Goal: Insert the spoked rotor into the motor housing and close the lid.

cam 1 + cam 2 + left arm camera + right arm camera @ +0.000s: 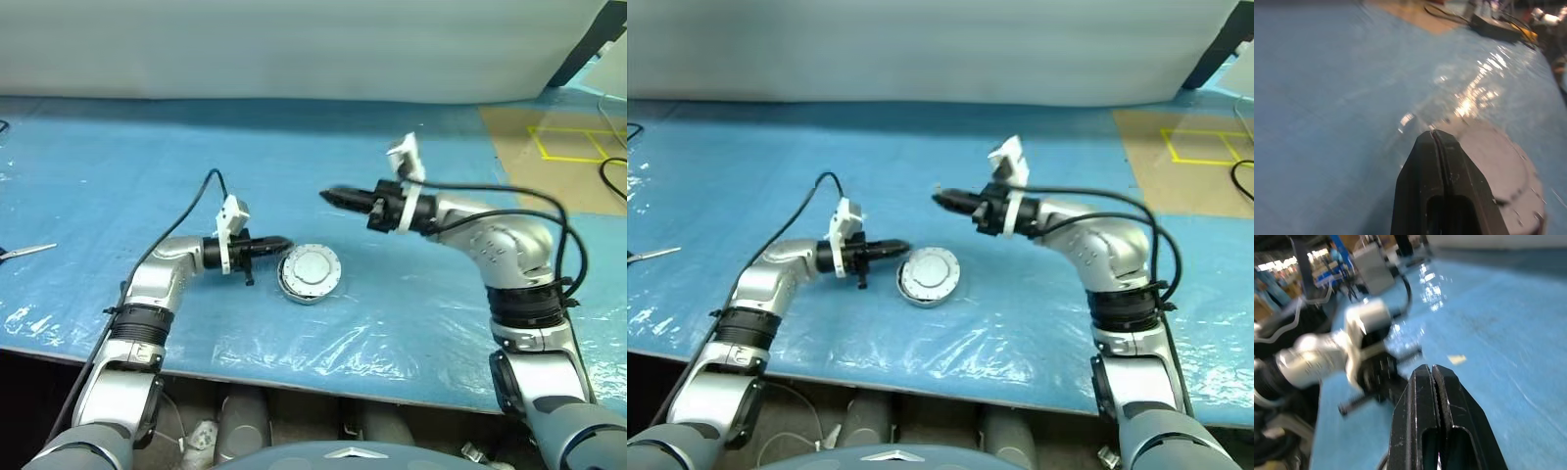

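Nearest, the motor housing [310, 275] sits on the blue counter [411, 323], lid [312, 266] resting on top (rigid, smooth metal, best gripped at the rim). Left tool [284, 244] pinched together beside it; right tool [327, 196] together, raised beyond.

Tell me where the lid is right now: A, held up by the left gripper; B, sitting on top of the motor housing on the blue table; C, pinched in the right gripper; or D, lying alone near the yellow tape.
B: the lid sits plain silver face up on the motor housing on the table, while the left gripper beside it and the raised right gripper are both shut and hold nothing.
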Controlling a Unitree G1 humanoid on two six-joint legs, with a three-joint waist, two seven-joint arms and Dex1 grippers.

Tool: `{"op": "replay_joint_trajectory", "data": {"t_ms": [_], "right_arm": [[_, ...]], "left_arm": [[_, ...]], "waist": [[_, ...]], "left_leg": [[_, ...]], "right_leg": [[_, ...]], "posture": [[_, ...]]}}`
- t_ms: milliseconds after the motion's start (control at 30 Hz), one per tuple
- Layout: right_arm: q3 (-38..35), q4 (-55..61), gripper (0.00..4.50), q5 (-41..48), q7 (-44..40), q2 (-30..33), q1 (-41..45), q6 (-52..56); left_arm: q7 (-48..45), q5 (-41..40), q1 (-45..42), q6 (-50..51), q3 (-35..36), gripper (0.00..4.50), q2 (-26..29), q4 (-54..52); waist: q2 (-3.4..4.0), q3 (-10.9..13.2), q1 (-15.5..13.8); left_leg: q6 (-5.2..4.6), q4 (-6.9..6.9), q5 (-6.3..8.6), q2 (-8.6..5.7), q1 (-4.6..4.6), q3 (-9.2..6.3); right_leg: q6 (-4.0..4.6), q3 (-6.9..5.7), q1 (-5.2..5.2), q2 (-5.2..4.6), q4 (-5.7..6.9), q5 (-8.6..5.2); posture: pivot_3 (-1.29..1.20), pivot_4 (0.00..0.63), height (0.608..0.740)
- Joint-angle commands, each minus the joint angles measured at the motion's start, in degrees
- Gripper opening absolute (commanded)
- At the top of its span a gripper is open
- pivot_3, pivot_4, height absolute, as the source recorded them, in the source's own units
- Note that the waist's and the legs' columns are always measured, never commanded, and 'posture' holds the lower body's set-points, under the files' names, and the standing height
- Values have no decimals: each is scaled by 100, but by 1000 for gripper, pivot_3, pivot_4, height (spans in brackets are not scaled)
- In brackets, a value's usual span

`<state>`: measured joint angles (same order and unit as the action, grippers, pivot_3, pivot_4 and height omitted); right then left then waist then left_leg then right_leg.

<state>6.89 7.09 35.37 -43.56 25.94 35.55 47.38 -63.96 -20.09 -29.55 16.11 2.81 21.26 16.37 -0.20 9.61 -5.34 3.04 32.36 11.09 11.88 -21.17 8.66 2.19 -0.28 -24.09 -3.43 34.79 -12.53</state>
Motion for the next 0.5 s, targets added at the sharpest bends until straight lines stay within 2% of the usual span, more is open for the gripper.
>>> {"op": "replay_joint_trajectory", "data": {"t_ms": [33, 167, 400, 433, 500], "right_arm": [[466, 69, 596, -628, -80, -34, -220, -678], [690, -120, 1938, -988, -201, -121, -399, -1123], [1007, -118, 4291, -1358, -773, 40, -629, -1521], [1009, -139, 4470, -1360, -796, 1, -638, -1533], [1043, -183, 4470, -1422, -842, -41, -639, -1581]], "left_arm": [[564, -26, 263, -426, 319, 0, 41, -743], [777, -212, 891, -215, 308, 0, 128, -1691], [1314, -380, 1998, -161, 413, 0, 109, -2757], [1370, -415, 2175, -127, 412, 0, 116, -2893], [1429, -427, 2475, -135, 371, 0, 156, -3119]], "waist": [[0, 0, 13], [0, 0, 98], [-1, 0, 143], [-1, 0, 151], [0, 0, 170]], "left_leg": [[0, 0, 0, 0, 0, 0], [1, -5, 1, -2, 1, 2], [-1, 1, 2, 1, 2, 4], [-1, 2, 2, 1, 3, 5], [-1, 1, 2, 3, 6, 7]], "right_leg": [[0, 0, 0, 0, 0, 0], [-2, 4, -3, 0, -2, 0], [0, 8, -6, 3, -2, -1], [0, 10, -6, 3, -1, -2], [0, 13, -6, 6, -1, -2]], "posture": [[0, 150, 740], [0, 150, 740], [0, 150, 740], [0, 150, 740], [0, 150, 740]]}}
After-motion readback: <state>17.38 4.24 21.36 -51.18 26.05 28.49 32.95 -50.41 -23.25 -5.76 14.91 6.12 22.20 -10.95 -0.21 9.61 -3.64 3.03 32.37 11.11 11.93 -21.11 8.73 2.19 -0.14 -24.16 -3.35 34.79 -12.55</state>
